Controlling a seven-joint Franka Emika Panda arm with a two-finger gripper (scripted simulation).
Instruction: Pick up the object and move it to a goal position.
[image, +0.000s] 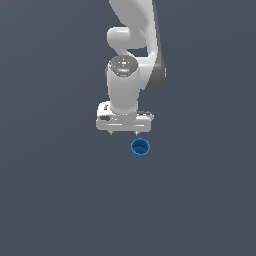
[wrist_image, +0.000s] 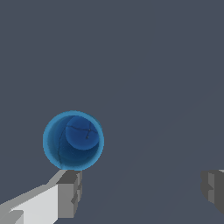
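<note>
Blue cup (image: 140, 149) stands upright on the plain grey surface (image: 50, 200), mouth up, in the near-middle of the scene and a little toward the exterior view's right. Nothing touches it. Wrist view looks straight down into it (wrist_image: 73, 140): hollow, round, a thin rim lip, the floor of the cup darker and smaller than the mouth, so the body tapers downward.

Handling, as a judgement: small and thin-walled, likely light. It looks rigid, with a smooth surface that may be slippery. Taper could let it slide down out of a light squeeze. Best hold looks to be across the outer wall just under the rim lip, one pad on each side, squarely through the centre so it does not roll out sideways.

Just beyond the cup, the gripper (image: 124, 133) hangs above the surface, pointing down, fingers spread wide and holding nothing. In the wrist view one fingertip (wrist_image: 70, 192) sits just beside the cup's rim, the other well apart. The cup lies outside the gap, not between the fingers.

Farther back, the white Panda arm (image: 131, 45) rises out of frame. No goal marker visible.
</note>
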